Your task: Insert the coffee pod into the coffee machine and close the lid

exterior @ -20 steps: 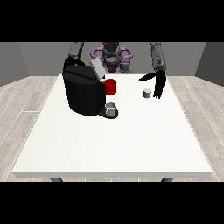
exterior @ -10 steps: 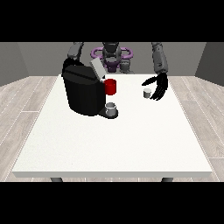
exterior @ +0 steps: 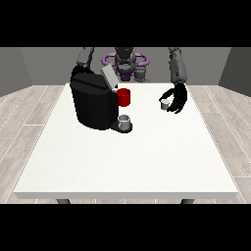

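Reaching over the white table (exterior: 127,162), the hand at the view's right (exterior: 177,99) curls its black fingers beside the small pale coffee pod (exterior: 165,103), which sits near the table's far right edge; whether the fingers actually clasp the pod cannot be told. Well apart to the left stands the black coffee machine (exterior: 93,104), its grey lid (exterior: 109,77) tilted up, a red part (exterior: 124,97) on its front and 1 grey cup (exterior: 125,120) on its base. The other hand is hidden behind the machine.
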`<action>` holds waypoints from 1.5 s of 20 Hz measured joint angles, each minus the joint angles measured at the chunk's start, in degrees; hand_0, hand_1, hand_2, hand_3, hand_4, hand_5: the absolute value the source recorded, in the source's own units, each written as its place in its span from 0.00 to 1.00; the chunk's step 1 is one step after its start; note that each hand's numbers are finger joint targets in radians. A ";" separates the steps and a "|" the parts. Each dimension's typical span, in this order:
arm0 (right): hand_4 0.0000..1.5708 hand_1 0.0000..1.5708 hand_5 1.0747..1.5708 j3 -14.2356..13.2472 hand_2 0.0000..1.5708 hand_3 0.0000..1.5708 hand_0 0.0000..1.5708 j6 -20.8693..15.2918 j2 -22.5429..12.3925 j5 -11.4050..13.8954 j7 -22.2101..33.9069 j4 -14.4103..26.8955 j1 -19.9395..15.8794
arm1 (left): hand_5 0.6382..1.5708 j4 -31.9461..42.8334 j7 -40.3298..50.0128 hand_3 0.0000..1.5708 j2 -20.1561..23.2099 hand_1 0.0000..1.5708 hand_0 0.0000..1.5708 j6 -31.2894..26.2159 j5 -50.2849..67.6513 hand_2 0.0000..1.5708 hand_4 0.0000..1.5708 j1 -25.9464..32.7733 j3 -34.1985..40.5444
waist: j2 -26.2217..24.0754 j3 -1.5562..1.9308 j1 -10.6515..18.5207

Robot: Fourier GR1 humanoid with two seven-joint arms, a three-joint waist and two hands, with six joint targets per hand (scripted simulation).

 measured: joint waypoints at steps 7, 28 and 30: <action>0.27 0.00 1.00 -1.02 0.00 0.00 0.00 0.33 -0.12 -1.40 0.16 0.23 -0.64 | 1.00 2.98 -2.51 0.52 -0.85 0.59 0.59 4.63 -3.28 0.66 0.18 -1.60 -0.22 | -0.04 -0.03 0.03; 0.32 0.00 1.00 -2.68 0.00 0.00 0.00 1.60 -1.08 -2.88 -0.86 6.49 -1.23 | 1.00 1.19 -4.43 0.82 1.11 0.79 0.79 -6.76 -5.82 0.84 0.36 -12.27 -1.71 | -4.96 -0.11 1.08; 0.30 0.00 1.00 -2.59 0.00 0.00 0.00 2.36 -1.07 -3.35 -1.11 6.58 -1.20 | 1.00 0.58 -3.93 0.82 1.63 0.80 0.80 -8.13 -5.60 0.85 0.35 -14.10 -1.31 | -4.96 -0.10 0.32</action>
